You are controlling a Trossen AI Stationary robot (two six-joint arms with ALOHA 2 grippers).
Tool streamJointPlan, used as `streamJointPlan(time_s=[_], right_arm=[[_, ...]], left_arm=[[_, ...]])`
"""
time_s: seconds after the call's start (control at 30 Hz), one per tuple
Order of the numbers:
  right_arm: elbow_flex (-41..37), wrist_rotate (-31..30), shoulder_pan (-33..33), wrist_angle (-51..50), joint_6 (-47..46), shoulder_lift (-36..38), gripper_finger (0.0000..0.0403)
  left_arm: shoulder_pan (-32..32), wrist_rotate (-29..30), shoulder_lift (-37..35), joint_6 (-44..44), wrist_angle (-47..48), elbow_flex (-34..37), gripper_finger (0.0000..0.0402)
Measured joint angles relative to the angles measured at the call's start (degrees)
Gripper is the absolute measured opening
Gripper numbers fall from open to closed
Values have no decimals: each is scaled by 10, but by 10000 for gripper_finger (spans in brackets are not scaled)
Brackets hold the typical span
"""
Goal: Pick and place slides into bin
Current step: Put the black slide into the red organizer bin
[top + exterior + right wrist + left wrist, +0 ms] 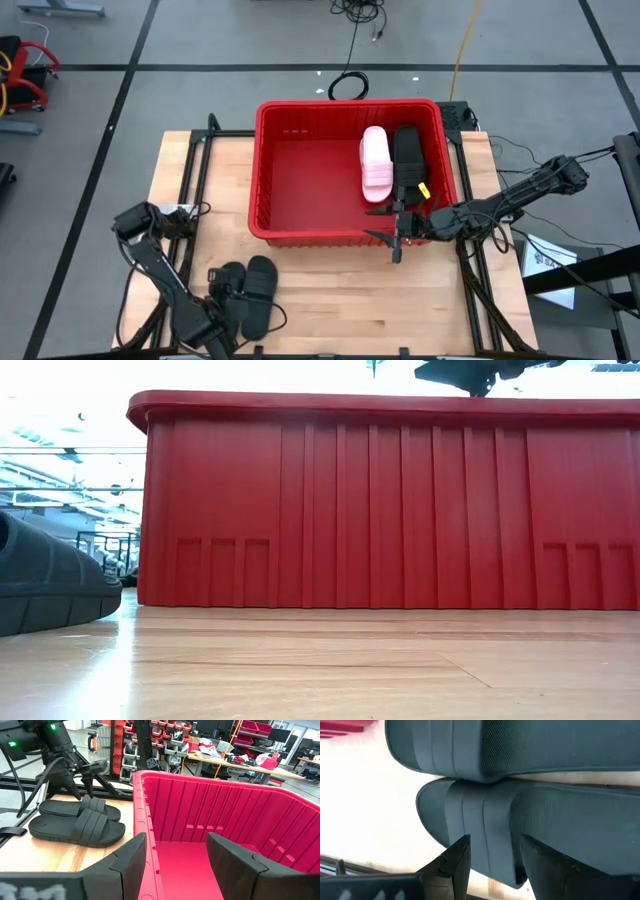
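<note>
Left claw (490,870) astride black slide (520,835), jaws apart.

Left end effector (212,338) low, seemingly parted, right end effector (396,228) raised, fingers apart

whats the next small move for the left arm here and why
Probably shut the left gripper on the nearer black slide and lift. Its open fingers already straddle that slide's edge in the left wrist view. Two black slides lie on the table, outside the red bin, which holds a pink slide and a black one.
</note>
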State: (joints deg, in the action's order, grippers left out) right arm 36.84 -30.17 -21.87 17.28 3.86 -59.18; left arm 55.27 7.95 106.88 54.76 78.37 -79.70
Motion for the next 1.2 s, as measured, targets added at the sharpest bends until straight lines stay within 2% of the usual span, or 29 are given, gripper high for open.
streamJointPlan(time_s=[0.4, 0.7, 1.0, 1.2], right_arm=[[0, 0, 0, 0, 0, 0, 196], [0, 0, 0, 0, -1, 0, 196], [0, 0, 0, 0, -2, 0, 196], [0, 0, 0, 0, -2, 0, 196]], left_arm=[[0, 14, 11, -1, -9, 0, 168], [0, 55, 12, 5, -32, 4, 168], [0, 19, 13, 32, -52, 70, 168], [-1, 12, 13, 59, -26, 73, 168]])
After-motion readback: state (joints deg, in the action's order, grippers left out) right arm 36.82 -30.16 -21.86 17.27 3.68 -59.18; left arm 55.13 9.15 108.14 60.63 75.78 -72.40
